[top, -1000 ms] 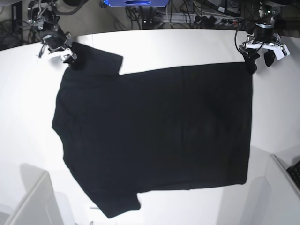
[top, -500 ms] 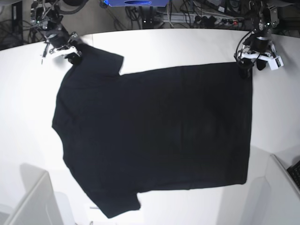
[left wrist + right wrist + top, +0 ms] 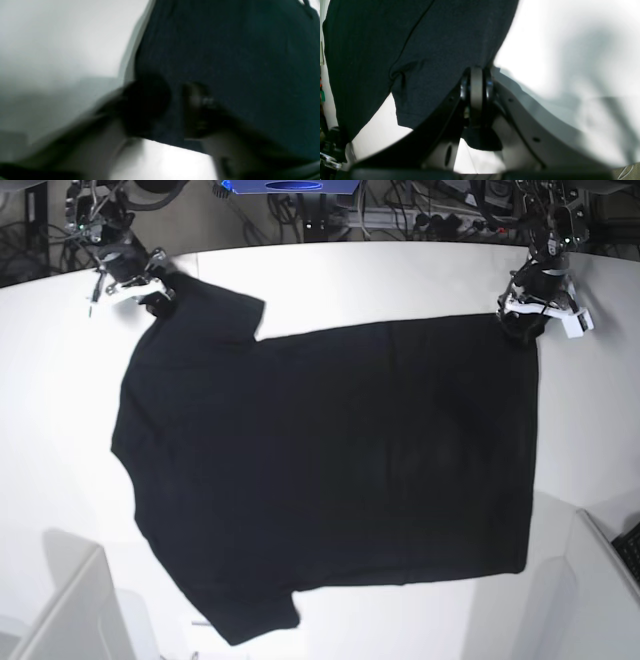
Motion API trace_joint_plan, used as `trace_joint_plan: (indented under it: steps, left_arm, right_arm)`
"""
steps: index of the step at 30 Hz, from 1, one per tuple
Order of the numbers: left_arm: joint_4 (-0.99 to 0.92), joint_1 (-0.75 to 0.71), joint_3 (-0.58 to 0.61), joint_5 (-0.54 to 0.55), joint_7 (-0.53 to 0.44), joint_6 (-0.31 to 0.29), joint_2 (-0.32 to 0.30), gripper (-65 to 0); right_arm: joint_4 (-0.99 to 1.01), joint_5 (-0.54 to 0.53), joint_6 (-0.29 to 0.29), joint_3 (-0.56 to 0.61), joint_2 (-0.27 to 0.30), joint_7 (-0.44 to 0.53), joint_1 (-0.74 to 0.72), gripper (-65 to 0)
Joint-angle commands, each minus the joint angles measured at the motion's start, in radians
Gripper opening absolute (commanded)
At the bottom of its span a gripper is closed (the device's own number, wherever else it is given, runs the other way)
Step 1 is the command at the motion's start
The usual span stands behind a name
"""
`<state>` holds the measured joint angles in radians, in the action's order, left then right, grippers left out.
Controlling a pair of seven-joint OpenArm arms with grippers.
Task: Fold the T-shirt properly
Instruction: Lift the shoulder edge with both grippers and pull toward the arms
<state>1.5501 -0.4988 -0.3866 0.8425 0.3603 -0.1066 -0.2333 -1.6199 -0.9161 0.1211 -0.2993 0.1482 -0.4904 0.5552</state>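
Observation:
The black T-shirt point(image 3: 330, 470) lies spread flat on the white table point(image 3: 380, 275), sleeves toward the left and hem toward the right. My right gripper point(image 3: 155, 298) sits at the far left sleeve corner. In the right wrist view it point(image 3: 476, 75) is shut, with the sleeve cloth point(image 3: 395, 37) pinched between its pads. My left gripper point(image 3: 522, 328) is at the shirt's far right hem corner. The left wrist view is blurred, but there the left gripper point(image 3: 175, 107) straddles the cloth's point(image 3: 237, 50) edge, its jaws still apart with fabric in the gap.
Cables and equipment point(image 3: 420, 215) crowd the space beyond the table's far edge. A white box point(image 3: 60, 610) stands at the near left corner and another white box point(image 3: 600, 570) at the near right. The shirt covers most of the table's middle.
My right gripper has shut on the sleeve corner. My left gripper swung inward and down onto the hem corner, and its jaws have narrowed around the cloth.

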Motion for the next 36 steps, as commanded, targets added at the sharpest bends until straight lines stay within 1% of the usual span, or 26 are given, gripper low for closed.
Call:
trace_joint_plan:
  steps: [1, 4, 6, 12, 14, 17, 21, 25, 28, 31, 36]
  left_arm:
    - [-0.007, -0.005, 0.001, -0.001, 0.036, 0.005, -0.004, -48.9]
    - [-0.036, 0.015, 0.001, -0.001, 0.038, 0.005, -0.005, -59.9]
    - [-0.044, 0.018, 0.001, -0.002, 0.039, 0.005, -0.008, -65.0]
    - [-0.017, -0.004, 0.001, -0.009, 0.039, 0.005, -0.015, -65.0]
    - [0.0, -0.018, 0.001, -0.009, 0.039, 0.005, -0.036, -65.0]
    - [0.031, -0.044, 0.001, -0.009, 0.038, 0.005, -0.041, -65.0]
    - [0.08, -0.093, 0.001, -0.01, 0.036, 0.005, -0.073, -65.0]
    - [0.109, -0.139, -0.002, -0.01, 0.035, 0.005, -0.074, -65.0]
    - [0.122, -0.171, -0.041, -0.012, 0.035, 0.005, -0.071, -65.0]
    - [0.135, -0.208, -0.074, -0.012, 0.035, 0.005, -0.071, -65.0]
    - [0.181, -0.248, -0.081, -0.012, 0.035, 0.005, -0.073, -65.0]
  right_arm:
    - [0.002, 0.028, -0.028, -0.001, 0.004, -0.041, 0.012, -65.0]
    - [0.002, 0.028, -0.028, -0.001, 0.008, -0.04, 0.012, -65.0]
    - [0.002, 0.028, -0.028, -0.001, 0.008, -0.038, 0.013, -65.0]
    - [-0.032, 0.027, -0.028, -0.002, 0.006, -0.037, 0.033, -65.0]
    - [-0.062, 0.027, -0.028, -0.002, 0.004, -0.035, 0.05, -65.0]
    - [-0.109, 0.027, -0.028, -0.002, 0.004, -0.034, 0.078, -65.0]
    - [-0.153, 0.022, -0.028, -0.002, 0.004, -0.034, 0.122, -65.0]
    - [-0.201, 0.022, -0.028, -0.002, 0.001, -0.034, 0.176, -65.0]
    - [-0.236, 0.022, -0.028, -0.002, 0.0, -0.034, 0.216, -65.0]
    - [-0.263, 0.025, -0.028, -0.004, -0.028, -0.034, 0.245, -65.0]
    - [-0.302, 0.022, -0.027, -0.025, -0.034, -0.037, 0.262, -65.0]
